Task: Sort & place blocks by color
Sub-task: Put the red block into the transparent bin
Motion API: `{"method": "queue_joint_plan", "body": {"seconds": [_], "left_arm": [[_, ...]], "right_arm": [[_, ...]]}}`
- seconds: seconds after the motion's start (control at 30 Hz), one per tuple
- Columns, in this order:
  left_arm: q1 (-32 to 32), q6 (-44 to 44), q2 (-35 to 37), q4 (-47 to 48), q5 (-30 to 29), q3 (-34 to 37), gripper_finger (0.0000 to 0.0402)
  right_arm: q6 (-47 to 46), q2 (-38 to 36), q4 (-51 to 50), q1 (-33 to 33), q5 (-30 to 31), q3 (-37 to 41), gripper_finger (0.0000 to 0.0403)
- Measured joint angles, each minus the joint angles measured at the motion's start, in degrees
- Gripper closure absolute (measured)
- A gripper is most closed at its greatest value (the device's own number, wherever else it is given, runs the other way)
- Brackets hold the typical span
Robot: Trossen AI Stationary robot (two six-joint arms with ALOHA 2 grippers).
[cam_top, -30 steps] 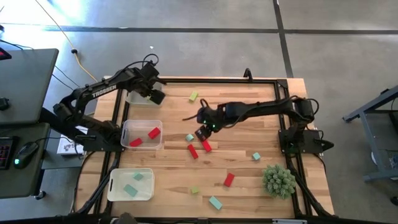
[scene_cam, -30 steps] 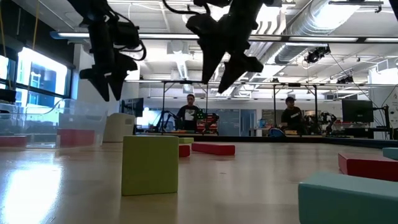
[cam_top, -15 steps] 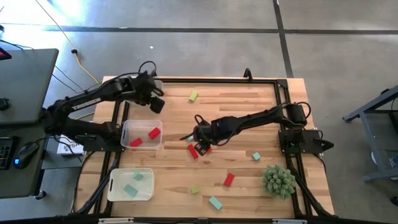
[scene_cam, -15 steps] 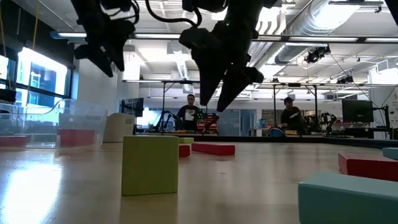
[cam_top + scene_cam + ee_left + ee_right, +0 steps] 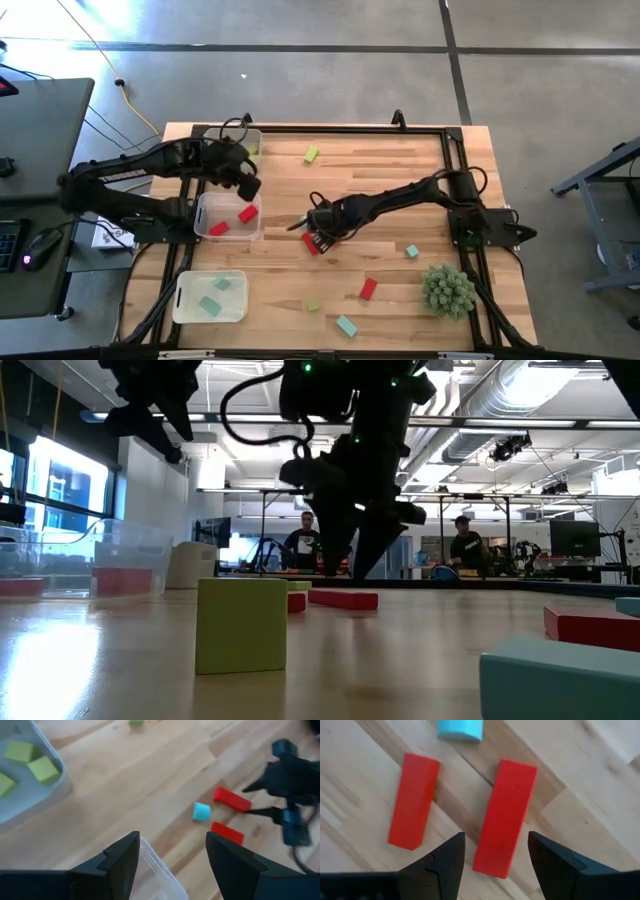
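My right gripper (image 5: 495, 862) (image 5: 318, 234) is open and low over the middle of the table. Its fingers stand on either side of the near end of a red bar (image 5: 506, 815) without touching it. A second red bar (image 5: 413, 800) lies flat beside it, and a teal block (image 5: 460, 729) lies just beyond. In the low view my right gripper (image 5: 345, 565) hangs just above a red bar (image 5: 343, 599). My left gripper (image 5: 172, 857) (image 5: 245, 185) is open and empty, above the far rim of the bin of red blocks (image 5: 228, 215).
A bin of yellow-green blocks (image 5: 238, 145) and a bin of teal blocks (image 5: 210, 297) stand along the left side. Loose blocks lie at the far middle (image 5: 312, 155), to the right (image 5: 412, 251) and near the front (image 5: 368, 289) (image 5: 346, 325). A spiky plant ball (image 5: 447, 290) sits near right.
My right gripper has moved toward the table's near edge and come down over the two red bars. My left gripper has moved from over the far bin toward the near edge, to the red-block bin. No block has moved.
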State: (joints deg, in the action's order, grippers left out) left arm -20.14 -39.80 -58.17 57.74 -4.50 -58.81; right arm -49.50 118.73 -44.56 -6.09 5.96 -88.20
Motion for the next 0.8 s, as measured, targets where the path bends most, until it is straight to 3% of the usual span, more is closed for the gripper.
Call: {"method": "queue_joint_plan", "body": {"seconds": [0.5, 0.73, 0.8], "left_arm": [[6.1, -2.0, 0.1, -0.1, -0.7, 0.0, 0.0185], [6.3, -2.0, 0.1, -0.1, -0.7, 0.0, 0.0184], [6.3, -2.0, 0.1, -0.1, -0.7, 0.0, 0.0185]], "right_arm": [[-3.6, 4.6, -0.3, -1.4, -1.4, -0.3, 0.0205], [-4.2, 4.7, -0.5, -1.9, -1.0, -0.2, 0.0301], [-4.0, 4.7, -0.4, -1.9, -1.2, -0.2, 0.0309]]}}
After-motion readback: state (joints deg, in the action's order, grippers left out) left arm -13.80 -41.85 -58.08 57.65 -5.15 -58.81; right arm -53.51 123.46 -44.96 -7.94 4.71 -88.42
